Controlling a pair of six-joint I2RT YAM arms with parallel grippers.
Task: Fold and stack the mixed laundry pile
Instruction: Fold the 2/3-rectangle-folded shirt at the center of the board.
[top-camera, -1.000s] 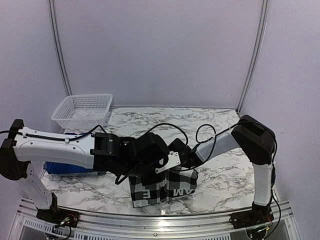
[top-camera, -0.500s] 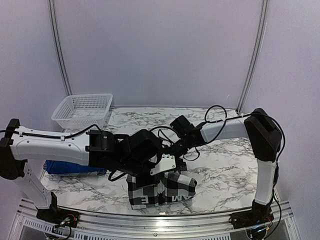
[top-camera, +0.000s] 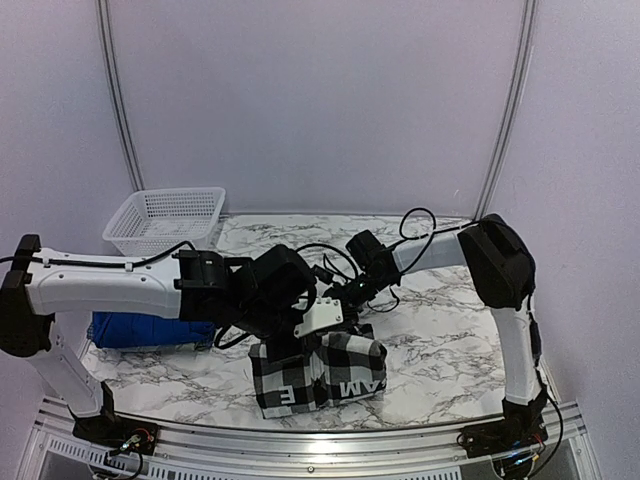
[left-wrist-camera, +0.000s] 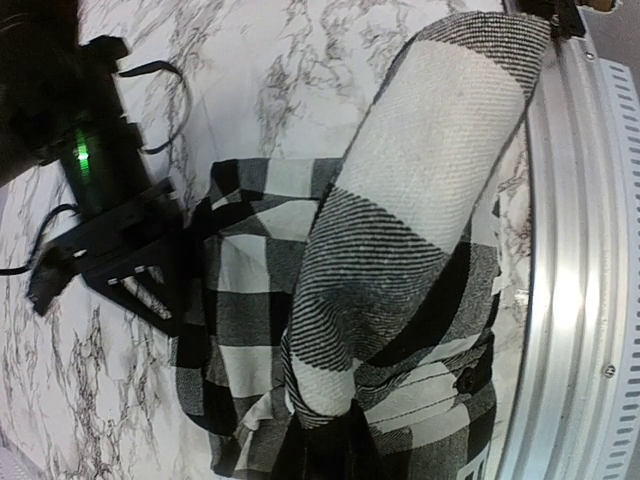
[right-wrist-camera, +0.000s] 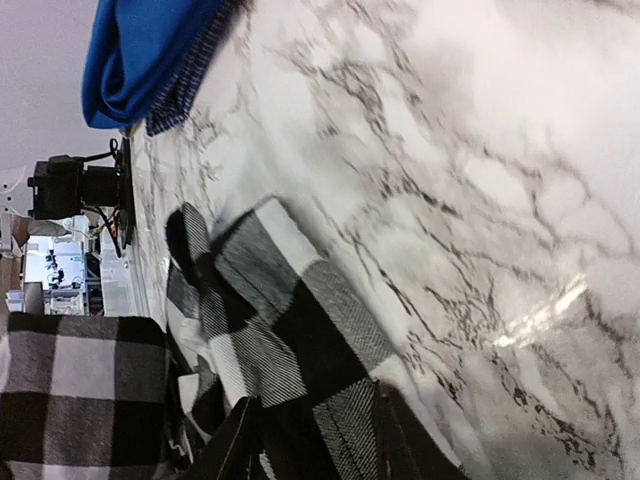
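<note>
Pinching a fold of the black-and-white check flannel shirt (top-camera: 320, 375), the left gripper (left-wrist-camera: 318, 455) is squeezed tight and lifts that strip of cloth up from the rest. The rest of the shirt lies bunched on the marble table (top-camera: 440, 340) right below this gripper, close to the metal rail at the near edge.

The right gripper (right-wrist-camera: 318, 445) is just beside the left one, at the far edge of the same shirt. Its two fingers stand a little apart with a bit of check cloth between them. I cannot tell if they really grip it.

A royal-blue shirt (top-camera: 150, 330) lies well away from both grippers, back along the left arm, in a low lump. A dark small-checked cloth (right-wrist-camera: 185, 85) peeks out at its edge. The white basket (top-camera: 140, 235) sits even farther off, past the blue shirt.

I think the job is only partly done. The flannel shirt looks half folded and lumpy, not flat and neat. It is not stacked on anything yet. I cannot tell if the blue shirt is folded. The flannel needs its fold finished, and then the clothes must go in one pile.
</note>
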